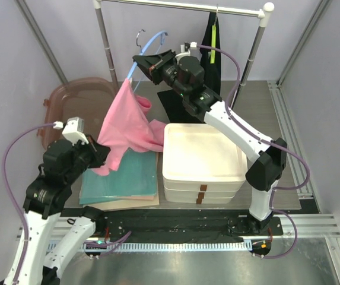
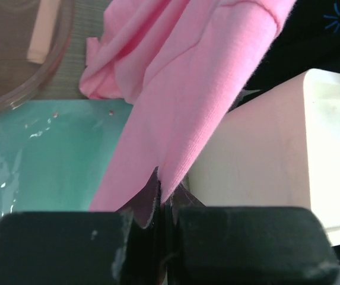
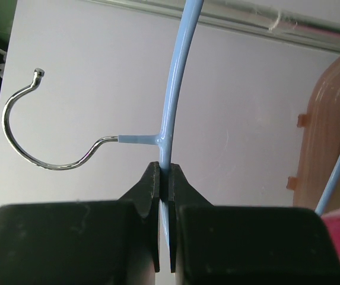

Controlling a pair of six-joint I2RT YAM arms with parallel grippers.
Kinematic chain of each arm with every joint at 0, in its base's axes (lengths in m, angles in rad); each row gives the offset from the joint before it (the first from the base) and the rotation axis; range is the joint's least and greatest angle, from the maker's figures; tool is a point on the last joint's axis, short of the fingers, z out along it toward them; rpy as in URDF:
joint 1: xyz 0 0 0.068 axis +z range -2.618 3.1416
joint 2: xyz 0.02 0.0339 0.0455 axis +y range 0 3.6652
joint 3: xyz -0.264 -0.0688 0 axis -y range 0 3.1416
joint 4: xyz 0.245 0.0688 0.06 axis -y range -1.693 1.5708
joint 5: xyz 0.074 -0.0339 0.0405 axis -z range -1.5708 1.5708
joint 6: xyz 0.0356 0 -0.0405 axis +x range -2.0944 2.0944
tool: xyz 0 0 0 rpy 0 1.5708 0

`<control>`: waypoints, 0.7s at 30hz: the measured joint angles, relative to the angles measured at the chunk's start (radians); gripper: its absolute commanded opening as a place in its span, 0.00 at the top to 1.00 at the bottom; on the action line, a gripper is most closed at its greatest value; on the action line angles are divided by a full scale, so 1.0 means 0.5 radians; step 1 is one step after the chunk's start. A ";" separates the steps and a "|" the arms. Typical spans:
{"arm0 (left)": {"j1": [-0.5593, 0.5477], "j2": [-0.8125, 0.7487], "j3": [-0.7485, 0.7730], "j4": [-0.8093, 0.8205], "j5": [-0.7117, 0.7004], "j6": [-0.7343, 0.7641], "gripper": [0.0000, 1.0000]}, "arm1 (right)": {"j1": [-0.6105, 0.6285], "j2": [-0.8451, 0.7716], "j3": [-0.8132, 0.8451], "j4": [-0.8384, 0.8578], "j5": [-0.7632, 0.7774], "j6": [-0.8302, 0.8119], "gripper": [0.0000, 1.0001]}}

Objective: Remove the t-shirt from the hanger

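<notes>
A pink t-shirt [image 1: 128, 122] hangs from a light blue hanger [image 1: 148, 48] with a metal hook [image 1: 139, 37], held up at the back centre. My right gripper [image 1: 143, 64] is shut on the hanger's blue bar just below the hook; it shows in the right wrist view [image 3: 165, 175], with the hanger [image 3: 178, 71] and hook [image 3: 21, 119] above the jaws. My left gripper [image 1: 101, 153] is shut on the shirt's lower edge; in the left wrist view [image 2: 161, 199] the pink cloth [image 2: 193, 101] runs up from the jaws.
A stack of white trays [image 1: 202, 160] stands in the middle. A glossy teal sheet lies on a board to its left. A brown translucent bin [image 1: 75, 101] is at the back left. A black garment [image 1: 211, 53] hangs from the rail [image 1: 181, 6].
</notes>
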 measured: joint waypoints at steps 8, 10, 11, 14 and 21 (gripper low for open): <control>0.000 -0.356 -0.130 -0.298 -0.299 -0.217 1.00 | 0.000 0.216 0.425 -0.145 0.169 -0.107 0.99; -0.001 -0.400 -0.128 -0.352 -0.396 -0.262 1.00 | -0.002 0.274 0.553 -0.193 0.215 -0.135 0.99; 0.000 -0.428 -0.127 -0.376 -0.450 -0.285 1.00 | -0.005 0.314 0.643 -0.228 0.240 -0.146 0.99; 0.000 -0.546 -0.127 -0.428 -0.581 -0.336 1.00 | -0.005 0.413 0.845 -0.285 0.291 -0.172 0.99; 0.000 -0.606 -0.127 -0.453 -0.598 -0.380 1.00 | -0.019 0.549 1.112 -0.350 0.433 -0.172 0.99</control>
